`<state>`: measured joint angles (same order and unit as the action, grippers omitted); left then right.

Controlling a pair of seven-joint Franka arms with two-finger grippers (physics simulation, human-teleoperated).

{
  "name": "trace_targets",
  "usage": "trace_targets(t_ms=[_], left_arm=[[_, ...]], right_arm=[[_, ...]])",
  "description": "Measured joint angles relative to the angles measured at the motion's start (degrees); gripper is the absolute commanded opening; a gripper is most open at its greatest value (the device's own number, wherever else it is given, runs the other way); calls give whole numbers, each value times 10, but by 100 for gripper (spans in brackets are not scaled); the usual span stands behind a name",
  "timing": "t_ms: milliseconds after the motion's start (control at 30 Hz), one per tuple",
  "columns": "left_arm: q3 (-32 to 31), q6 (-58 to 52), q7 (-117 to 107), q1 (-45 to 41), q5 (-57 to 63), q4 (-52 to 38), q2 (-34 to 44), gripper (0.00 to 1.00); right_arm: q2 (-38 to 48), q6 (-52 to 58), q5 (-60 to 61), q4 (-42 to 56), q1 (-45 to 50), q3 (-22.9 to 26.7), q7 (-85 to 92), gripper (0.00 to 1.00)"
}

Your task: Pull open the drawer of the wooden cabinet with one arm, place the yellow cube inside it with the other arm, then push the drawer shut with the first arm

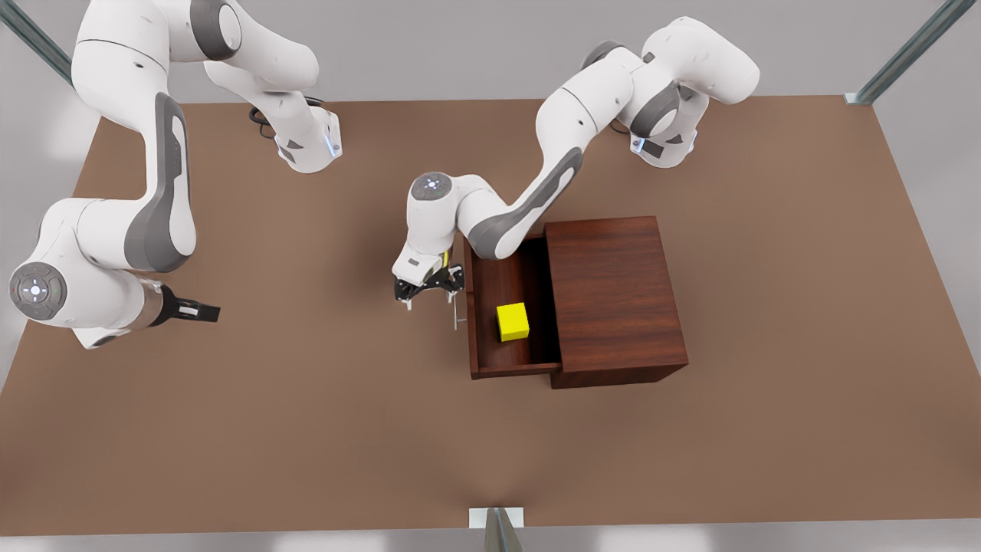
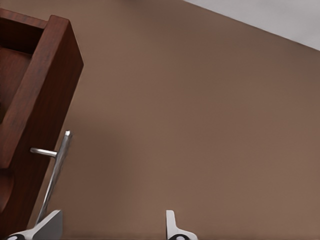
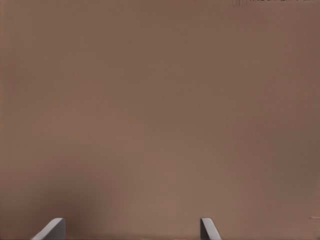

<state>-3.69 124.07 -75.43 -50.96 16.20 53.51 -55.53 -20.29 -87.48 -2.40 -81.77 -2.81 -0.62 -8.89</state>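
Observation:
The wooden cabinet stands right of the table's middle in the front view, and its drawer is pulled out toward the front view's left. The yellow cube rests on the drawer's floor. My left gripper hangs open just outside the drawer front, beside the thin silver handle. In the left wrist view the handle runs down close to one fingertip of the left gripper, with nothing between the fingers. My right gripper waits open and empty far off at the front view's left, over bare table.
The brown table spreads wide around the cabinet. Both arm bases stand along the far edge. Metal frame posts rise at the corners, and a small bracket sits at the near edge.

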Motion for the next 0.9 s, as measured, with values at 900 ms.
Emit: trace_targets(t_ms=[900], left_arm=[[1,-134,23,9,37,0,0,100]], right_arm=[[-1,0,1,1,-1,0,71,100]])
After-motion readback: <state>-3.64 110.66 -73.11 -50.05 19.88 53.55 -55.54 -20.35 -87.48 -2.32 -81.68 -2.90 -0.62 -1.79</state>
